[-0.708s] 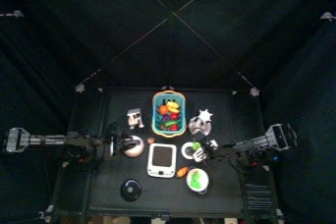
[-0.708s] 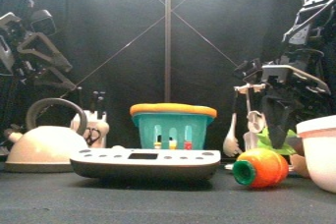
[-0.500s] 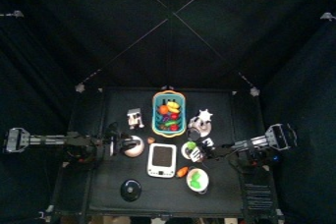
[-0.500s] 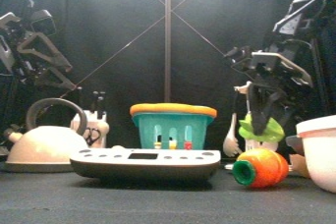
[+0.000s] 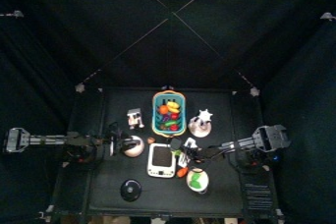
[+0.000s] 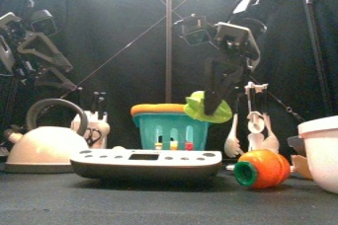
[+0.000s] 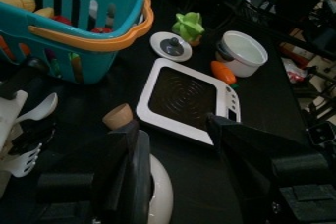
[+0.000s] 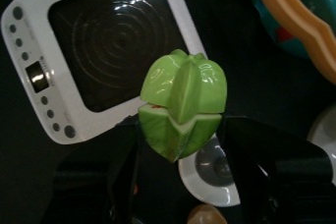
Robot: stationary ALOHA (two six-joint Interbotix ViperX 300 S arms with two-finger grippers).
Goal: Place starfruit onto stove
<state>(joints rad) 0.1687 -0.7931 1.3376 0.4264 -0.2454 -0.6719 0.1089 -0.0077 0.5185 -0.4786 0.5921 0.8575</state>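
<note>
- Starfruit [image 8: 183,105] sits clamped in our right gripper [image 6: 209,99], lifted clear of the table.
- Below and just beside it we see the stove [image 8: 108,51].
- Our left gripper [image 7: 178,135] is parted wide above the kettle [image 6: 47,148].

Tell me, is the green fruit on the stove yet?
Not yet. The right gripper holds the starfruit up in the air, above the stove.

In the right wrist view the starfruit [image 8: 184,102] sits between the right claw's tips, the stove [image 8: 92,56] runs off the edge, and the counter's contents are tiny only in the top view.
</note>
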